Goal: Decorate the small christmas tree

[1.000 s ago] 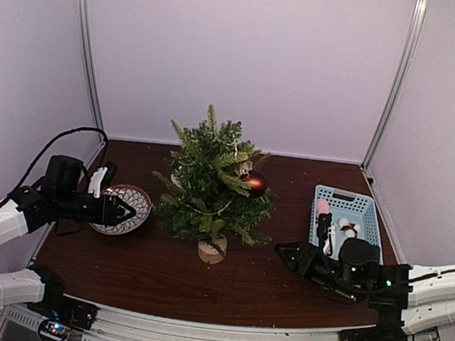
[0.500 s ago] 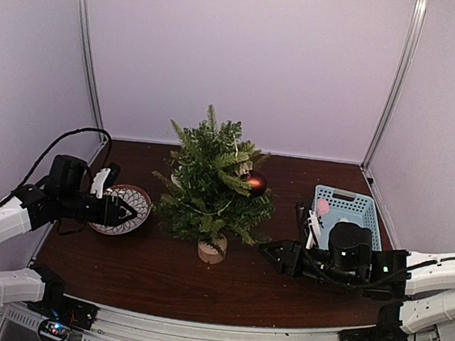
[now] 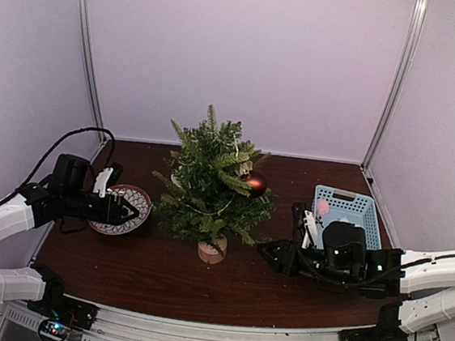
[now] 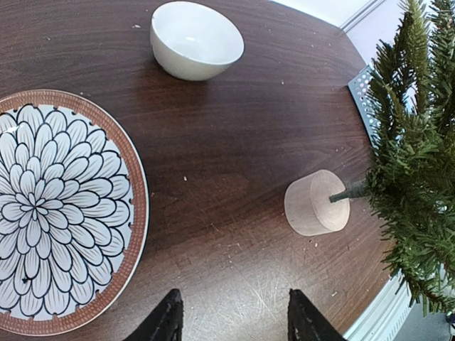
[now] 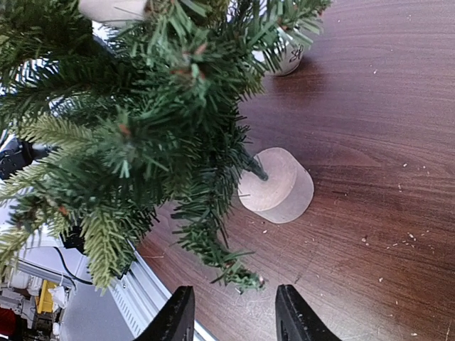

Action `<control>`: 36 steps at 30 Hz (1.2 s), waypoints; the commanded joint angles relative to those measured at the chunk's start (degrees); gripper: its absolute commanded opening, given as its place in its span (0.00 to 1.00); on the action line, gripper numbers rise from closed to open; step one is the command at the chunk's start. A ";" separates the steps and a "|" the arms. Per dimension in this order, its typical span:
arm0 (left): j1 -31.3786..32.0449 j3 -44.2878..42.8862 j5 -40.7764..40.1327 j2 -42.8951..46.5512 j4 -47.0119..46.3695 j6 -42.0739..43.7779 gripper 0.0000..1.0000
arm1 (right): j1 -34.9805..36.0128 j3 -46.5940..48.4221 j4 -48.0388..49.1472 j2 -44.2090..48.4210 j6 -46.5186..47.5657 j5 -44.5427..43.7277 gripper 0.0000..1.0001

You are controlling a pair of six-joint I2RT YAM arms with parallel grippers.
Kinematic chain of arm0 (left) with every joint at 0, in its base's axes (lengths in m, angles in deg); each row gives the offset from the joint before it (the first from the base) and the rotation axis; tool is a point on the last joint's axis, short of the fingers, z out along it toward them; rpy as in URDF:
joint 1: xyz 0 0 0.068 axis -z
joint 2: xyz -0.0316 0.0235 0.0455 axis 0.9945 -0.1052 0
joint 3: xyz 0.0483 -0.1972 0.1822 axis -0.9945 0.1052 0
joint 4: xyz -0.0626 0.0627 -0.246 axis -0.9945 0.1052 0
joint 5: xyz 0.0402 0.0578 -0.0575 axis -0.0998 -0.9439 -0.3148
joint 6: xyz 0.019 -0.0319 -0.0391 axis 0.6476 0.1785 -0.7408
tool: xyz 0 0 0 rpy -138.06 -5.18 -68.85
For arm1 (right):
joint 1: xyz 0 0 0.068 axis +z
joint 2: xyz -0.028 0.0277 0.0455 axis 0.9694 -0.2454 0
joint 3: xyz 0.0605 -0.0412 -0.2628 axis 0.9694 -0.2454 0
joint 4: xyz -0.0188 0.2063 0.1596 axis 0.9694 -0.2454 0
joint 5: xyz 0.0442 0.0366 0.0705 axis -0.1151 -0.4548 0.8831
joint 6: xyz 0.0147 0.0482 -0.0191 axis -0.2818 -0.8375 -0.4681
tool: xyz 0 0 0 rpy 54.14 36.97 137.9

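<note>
The small christmas tree [image 3: 212, 184] stands mid-table on its pale wooden stump [image 3: 212, 250], with a dark red bauble [image 3: 255, 183] hanging on its right side. My left gripper [image 3: 129, 211] is open and empty, hovering over the right rim of the flower-pattern plate [image 3: 117, 217]. In the left wrist view the gripper [image 4: 234, 321] is above bare table between the plate [image 4: 64, 213] and the stump [image 4: 316, 202]. My right gripper [image 3: 266, 252] is open and empty, just right of the stump. In the right wrist view the gripper [image 5: 234, 316] is close under a low branch [image 5: 213, 241], near the stump [image 5: 277, 185].
A light blue basket [image 3: 360, 206] at the right holds a pink item [image 3: 322, 206] and white items. A white bowl [image 4: 197, 39] sits behind the plate. A small white object [image 5: 288, 60] lies behind the tree. The table's near edge rail [image 5: 153, 298] is close to the right gripper.
My right arm has moved left from beside the basket towards the tree's stump, gripper still open. My left gripper has barely shifted over the plate.
</note>
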 commanded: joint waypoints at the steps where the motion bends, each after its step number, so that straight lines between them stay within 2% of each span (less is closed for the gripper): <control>1: -0.36 -2.51 0.61 -0.59 -3.67 0.70 0.50 | -1.06 1.27 2.20 -1.07 0.63 0.04 0.43; 7: -0.36 -2.82 0.66 -1.22 -4.18 0.62 0.50 | -2.92 0.78 4.34 -1.69 -0.16 0.12 0.37; 14: -0.36 -3.26 0.59 -2.29 -4.87 0.62 0.50 | -3.94 1.86 4.75 -3.19 0.47 1.67 0.24; 24: -0.36 -3.35 0.60 -3.22 -5.72 0.44 0.50 | -6.73 1.60 3.18 -1.52 1.14 2.52 0.11; 36: -0.36 -3.35 0.53 -3.88 -6.31 0.53 0.49 | -11.05 2.82 0.53 -1.36 3.55 4.69 0.09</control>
